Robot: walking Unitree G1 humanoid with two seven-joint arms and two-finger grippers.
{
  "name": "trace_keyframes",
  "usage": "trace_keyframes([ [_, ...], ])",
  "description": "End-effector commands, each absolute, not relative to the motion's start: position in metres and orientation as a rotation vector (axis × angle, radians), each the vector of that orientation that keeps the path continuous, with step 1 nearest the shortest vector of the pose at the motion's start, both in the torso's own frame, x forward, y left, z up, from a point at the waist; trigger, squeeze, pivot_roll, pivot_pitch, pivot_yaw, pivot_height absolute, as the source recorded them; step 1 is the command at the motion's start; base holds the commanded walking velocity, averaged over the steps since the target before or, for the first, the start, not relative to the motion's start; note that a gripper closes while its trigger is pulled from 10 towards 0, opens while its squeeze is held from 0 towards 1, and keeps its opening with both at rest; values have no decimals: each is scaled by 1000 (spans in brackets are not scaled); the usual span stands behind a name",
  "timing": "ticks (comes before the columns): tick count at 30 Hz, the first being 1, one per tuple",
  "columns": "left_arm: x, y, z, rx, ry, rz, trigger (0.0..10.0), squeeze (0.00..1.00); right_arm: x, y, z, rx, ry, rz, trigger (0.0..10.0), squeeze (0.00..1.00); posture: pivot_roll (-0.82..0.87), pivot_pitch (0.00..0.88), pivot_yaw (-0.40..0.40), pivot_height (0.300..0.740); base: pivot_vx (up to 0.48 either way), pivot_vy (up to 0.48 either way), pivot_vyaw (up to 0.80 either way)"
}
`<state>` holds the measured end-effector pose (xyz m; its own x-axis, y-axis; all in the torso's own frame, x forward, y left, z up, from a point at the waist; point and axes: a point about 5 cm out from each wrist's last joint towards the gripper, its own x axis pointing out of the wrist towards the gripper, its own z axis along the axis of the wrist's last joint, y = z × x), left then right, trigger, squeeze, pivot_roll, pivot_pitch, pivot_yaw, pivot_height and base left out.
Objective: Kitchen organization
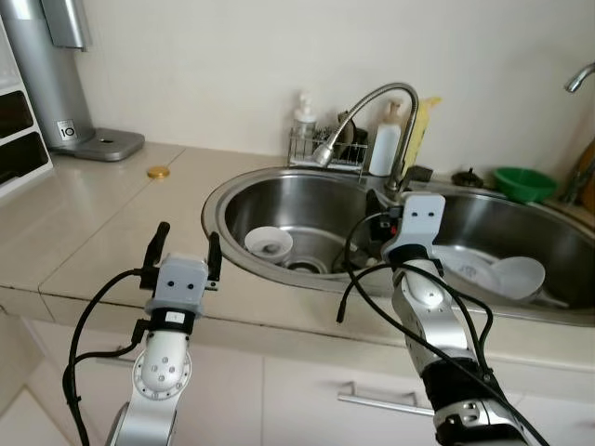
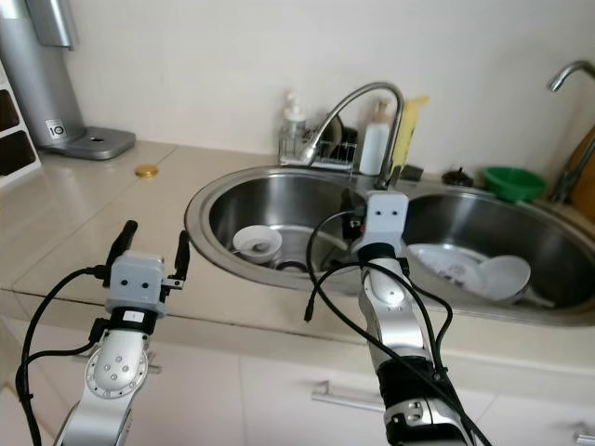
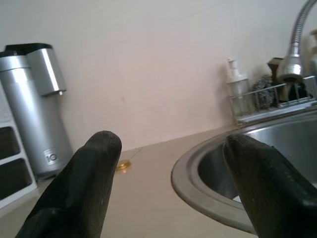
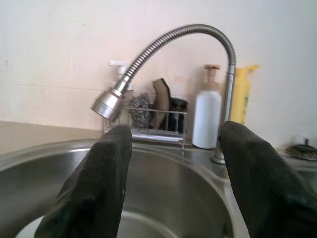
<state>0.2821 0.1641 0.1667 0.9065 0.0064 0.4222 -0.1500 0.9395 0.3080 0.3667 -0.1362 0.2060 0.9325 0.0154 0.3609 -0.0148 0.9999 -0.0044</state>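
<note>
A double steel sink (image 1: 228, 190) is set into the beige counter. In its left basin lies a small white bowl (image 1: 269, 243). The right basin holds a white plate (image 1: 462, 265) and a white bowl (image 1: 517, 276). My left gripper (image 1: 189, 243) hovers open over the counter's front edge, left of the sink, holding nothing. My right gripper (image 4: 176, 144) stands open above the divider between the basins, pointing at the gooseneck faucet (image 1: 372, 98), with nothing between its fingers.
Behind the sink stand a wire rack (image 1: 321, 156) with scrubbers, a soap pump (image 1: 303, 119), a white bottle (image 1: 384, 144) and a green bowl (image 1: 523, 182). A gold lid (image 1: 158, 172) and a silver appliance (image 1: 56, 84) sit at the counter's far left.
</note>
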Motion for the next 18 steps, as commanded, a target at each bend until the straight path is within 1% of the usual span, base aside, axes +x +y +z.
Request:
trace_keyframes([
  [1, 282, 157, 169, 331, -447, 61, 10000, 0, 365, -149, 209, -13, -387, -25, 10000, 0, 65, 0, -55, 740, 0, 458, 0],
  [10, 281, 155, 170, 361, -470, 55, 10000, 0, 364, -145, 209, -26, -395, -4, 10000, 0, 64, 0, -54, 740, 0, 0, 0],
  [18, 282, 154, 169, 378, -462, 47, 10000, 0, 362, -143, 206, -12, -390, 6, 10000, 0, 65, 0, -51, 740, 0, 0, -800],
])
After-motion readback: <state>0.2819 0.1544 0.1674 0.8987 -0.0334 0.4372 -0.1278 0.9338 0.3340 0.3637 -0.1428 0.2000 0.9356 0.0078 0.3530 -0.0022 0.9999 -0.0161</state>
